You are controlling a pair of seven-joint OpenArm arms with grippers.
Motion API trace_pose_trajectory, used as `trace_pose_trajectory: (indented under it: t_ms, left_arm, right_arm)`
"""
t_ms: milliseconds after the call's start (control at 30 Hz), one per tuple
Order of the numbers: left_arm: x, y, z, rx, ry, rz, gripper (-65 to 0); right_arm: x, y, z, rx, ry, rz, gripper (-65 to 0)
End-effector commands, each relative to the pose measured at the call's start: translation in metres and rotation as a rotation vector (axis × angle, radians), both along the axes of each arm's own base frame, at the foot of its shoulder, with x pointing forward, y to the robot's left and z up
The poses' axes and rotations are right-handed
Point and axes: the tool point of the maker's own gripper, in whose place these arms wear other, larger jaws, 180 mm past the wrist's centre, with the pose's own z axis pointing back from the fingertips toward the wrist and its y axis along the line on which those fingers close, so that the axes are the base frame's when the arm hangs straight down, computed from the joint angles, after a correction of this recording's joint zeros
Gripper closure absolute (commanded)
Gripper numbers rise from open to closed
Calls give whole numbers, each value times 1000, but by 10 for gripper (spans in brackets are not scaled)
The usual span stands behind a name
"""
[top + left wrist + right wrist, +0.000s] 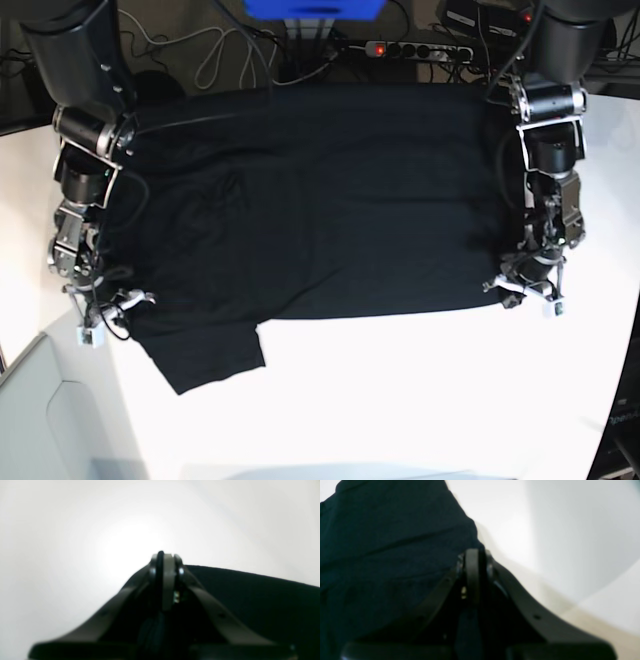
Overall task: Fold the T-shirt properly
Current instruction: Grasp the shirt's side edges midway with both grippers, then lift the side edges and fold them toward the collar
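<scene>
The black T-shirt (320,200) lies spread flat on the white table (400,400), plain side up, with one sleeve (205,355) sticking out toward the near edge. My left gripper (522,290) stands at the shirt's near right corner. In the left wrist view its fingertips (165,556) are pressed together with a thin dark layer between them, and the cloth (250,600) runs off to the right. My right gripper (105,312) sits at the near left corner. It is shut (473,552) where the edge of the dark cloth (382,542) meets its tips.
A power strip (415,48) with a red light, loose cables (215,55) and a blue object (315,8) lie behind the table's far edge. A grey surface (30,420) borders the table at the near left.
</scene>
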Motion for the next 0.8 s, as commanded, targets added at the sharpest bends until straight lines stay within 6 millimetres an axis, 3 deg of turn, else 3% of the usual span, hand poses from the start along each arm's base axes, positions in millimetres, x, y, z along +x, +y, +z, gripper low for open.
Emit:
trace_pose_trajectory:
  t_ms: [0,100,333,400,600,767]
  left_arm:
    - [-4,7,-5,22,59,11,0]
    - [-2,6,0,23,64,1,0]
    - [-16,15,44,29,23,-4,0]
    - [-21,8,48,27,20,-15,0]
    - [-46,7,72,59,-17,-10,0]
    - [-69,9,100,94,-41,2,0]
  right_arm:
    - [-2,-6,-2,-24,46,2,-2]
    - [10,-11,20,-48,-16,-6,-2]
    - [1,-22,59,-166,-69,63,-2]
    - [-1,-21,74,-176,-106,75,-2]
    - [-27,-28,97,-244,-128,80,-2]
    - [-55,-17,111,-296,-172,140,-2]
